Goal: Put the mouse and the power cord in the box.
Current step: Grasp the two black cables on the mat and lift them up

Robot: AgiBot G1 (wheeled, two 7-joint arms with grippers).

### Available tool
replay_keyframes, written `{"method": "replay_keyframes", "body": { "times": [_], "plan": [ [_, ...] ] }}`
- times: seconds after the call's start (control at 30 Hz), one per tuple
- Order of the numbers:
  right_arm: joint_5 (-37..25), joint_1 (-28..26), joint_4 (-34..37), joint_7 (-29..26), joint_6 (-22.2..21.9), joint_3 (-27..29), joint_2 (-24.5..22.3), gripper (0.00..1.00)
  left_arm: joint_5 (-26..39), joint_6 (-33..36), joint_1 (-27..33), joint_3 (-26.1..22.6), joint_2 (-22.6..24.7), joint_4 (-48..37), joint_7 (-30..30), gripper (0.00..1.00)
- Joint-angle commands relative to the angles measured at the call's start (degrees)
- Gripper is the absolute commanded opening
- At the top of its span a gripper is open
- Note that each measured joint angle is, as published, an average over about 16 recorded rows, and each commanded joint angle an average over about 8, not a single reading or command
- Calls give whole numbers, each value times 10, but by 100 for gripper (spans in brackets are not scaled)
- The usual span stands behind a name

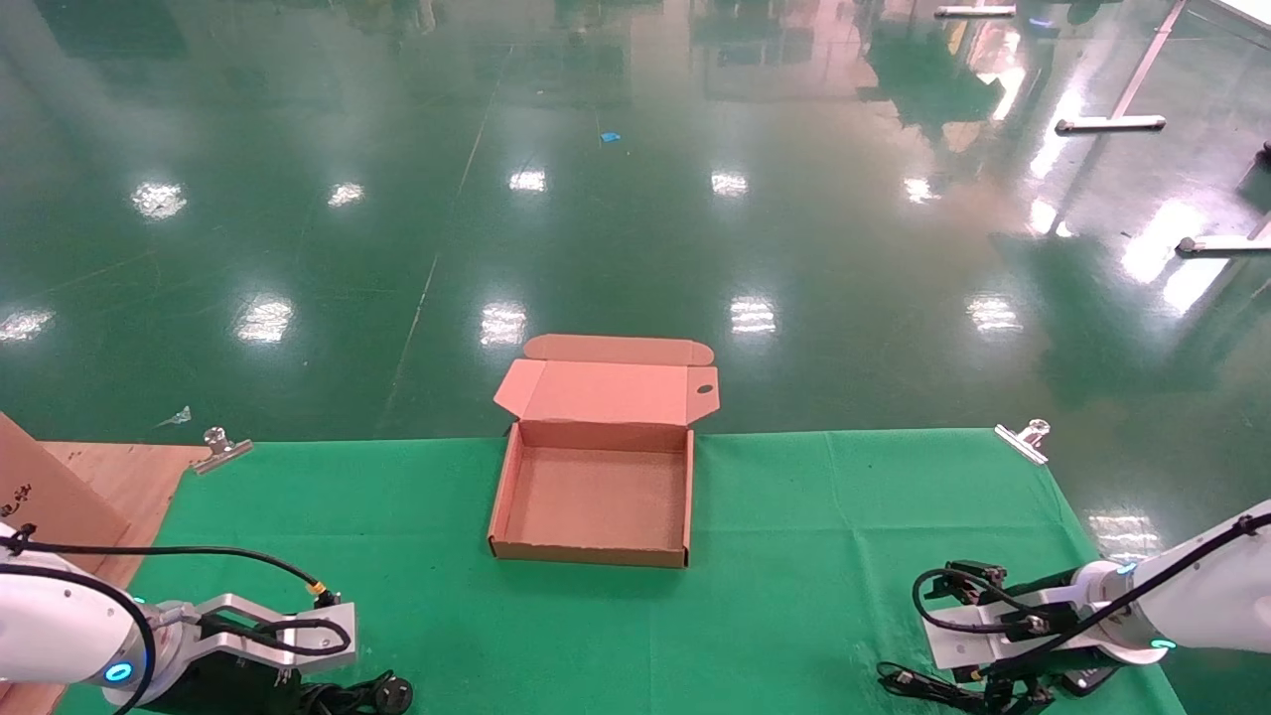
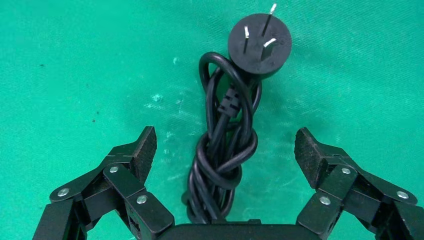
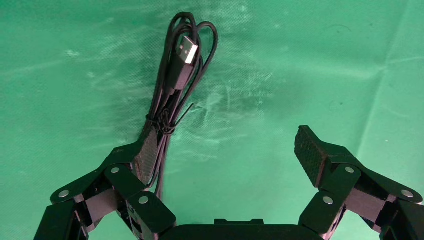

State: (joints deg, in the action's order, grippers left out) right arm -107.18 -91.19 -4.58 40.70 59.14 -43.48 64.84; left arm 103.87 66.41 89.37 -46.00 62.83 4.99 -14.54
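The box stands open and empty at the middle of the green cloth, its lid folded back. At the near left, my left gripper hangs open over the power cord. The coiled bundle lies between the fingers without touching them, and its round plug points away. At the near right, my right gripper is open above the cloth. The mouse's thin tied cable and USB plug run past one finger. The mouse body is not clearly in view.
The green cloth is held by metal clips at its far corners. A brown board leans at the far left on bare wood. Beyond the table lies glossy green floor.
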Motion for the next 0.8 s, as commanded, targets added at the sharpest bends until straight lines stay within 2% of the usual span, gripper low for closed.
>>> {"method": "replay_keyframes", "body": {
  "times": [0.03,0.37,0.5,0.53,0.57,0.73,0.8],
  "plan": [
    [2,-2,7,4,4,1,-1,100,-5,-1,0,3,0,-7,-4,100],
    [4,-10,26,23,53,2,-1,100,-15,2,3,10,1,-27,-20,100],
    [5,-10,34,23,60,2,-1,99,-17,1,4,11,1,-32,-23,100],
    [6,-10,36,22,59,3,-1,94,-17,0,4,12,1,-33,-24,100],
    [7,-10,37,21,57,3,-1,85,-18,-1,4,12,1,-34,-25,98],
    [8,-5,38,24,45,4,4,22,-19,-1,4,13,0,-36,-34,37],
    [8,-3,37,27,39,4,6,3,-20,-1,4,14,0,-36,-38,12]
  ]
}}
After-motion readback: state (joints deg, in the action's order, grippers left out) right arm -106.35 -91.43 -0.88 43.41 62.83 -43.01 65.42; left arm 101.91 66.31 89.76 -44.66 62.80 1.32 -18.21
